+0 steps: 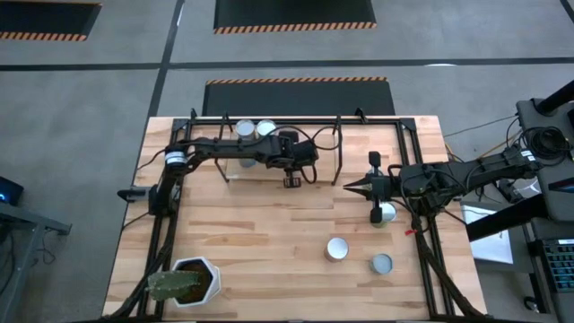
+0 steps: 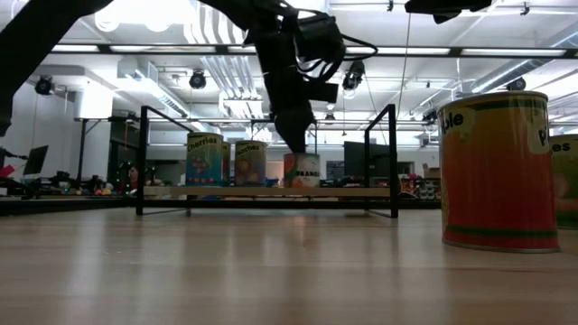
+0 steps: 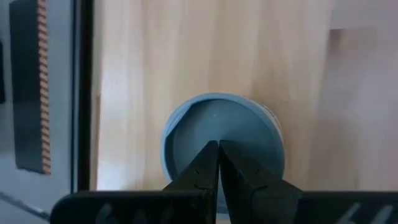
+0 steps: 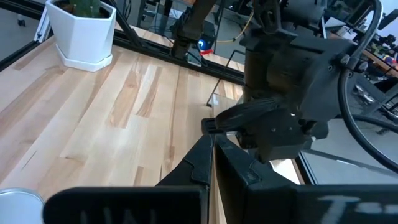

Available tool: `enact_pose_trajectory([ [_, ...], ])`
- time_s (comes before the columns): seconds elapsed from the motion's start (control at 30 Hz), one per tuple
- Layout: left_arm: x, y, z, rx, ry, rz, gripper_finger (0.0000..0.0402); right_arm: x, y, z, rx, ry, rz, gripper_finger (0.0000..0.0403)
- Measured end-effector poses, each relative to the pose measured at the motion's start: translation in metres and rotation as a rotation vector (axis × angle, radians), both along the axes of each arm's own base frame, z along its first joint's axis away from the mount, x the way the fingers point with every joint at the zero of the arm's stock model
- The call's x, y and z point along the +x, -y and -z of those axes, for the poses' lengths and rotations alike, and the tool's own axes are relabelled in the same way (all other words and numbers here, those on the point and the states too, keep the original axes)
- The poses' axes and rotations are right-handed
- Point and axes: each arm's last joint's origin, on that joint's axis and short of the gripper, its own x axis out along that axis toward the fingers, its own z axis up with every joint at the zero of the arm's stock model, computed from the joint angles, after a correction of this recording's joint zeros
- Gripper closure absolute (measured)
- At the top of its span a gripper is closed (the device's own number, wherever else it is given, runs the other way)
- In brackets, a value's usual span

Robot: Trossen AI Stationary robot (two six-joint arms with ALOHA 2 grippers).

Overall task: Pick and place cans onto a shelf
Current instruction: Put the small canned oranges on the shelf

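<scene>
Four cans (image 2: 248, 162) already stand upright on the shelf (image 2: 271, 191) at my table's twelve o'clock edge, and my left gripper (image 1: 292, 179) hangs pinched shut and empty right over the rightmost of them (image 3: 221, 152), the one reading "ORANGE" beside "Cherries". Farther right, my right gripper (image 1: 352, 187), also shut on nothing, points toward nine o'clock, so the nearest loose can (image 1: 385, 213), axis vertical, sits behind its tips near five o'clock, closer to this arm than the left.
</scene>
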Motion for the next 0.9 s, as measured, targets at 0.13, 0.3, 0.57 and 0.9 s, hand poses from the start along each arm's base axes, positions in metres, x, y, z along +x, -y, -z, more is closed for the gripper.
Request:
enact_pose_trajectory([
  [0.13, 0.002, 0.006, 0.000, -0.044, 0.008, 0.053, 0.0401, 0.000, 0.000, 0.000, 0.000, 0.000, 0.000, 0.0394],
  [0.3, 0.003, 0.009, -0.001, -0.049, 0.011, 0.065, 0.0401, 0.000, 0.000, 0.000, 0.000, 0.000, 0.000, 0.0394],
  [0.57, 0.004, 0.009, -0.009, -0.050, 0.029, 0.068, 0.0401, 0.000, 0.000, 0.000, 0.002, 0.000, 0.000, 0.0394],
  [0.9, -0.004, 0.045, -0.056, 0.141, 0.127, 0.028, 0.0401, 0.000, 0.000, 0.000, 0.002, -0.002, 0.000, 0.0394],
])
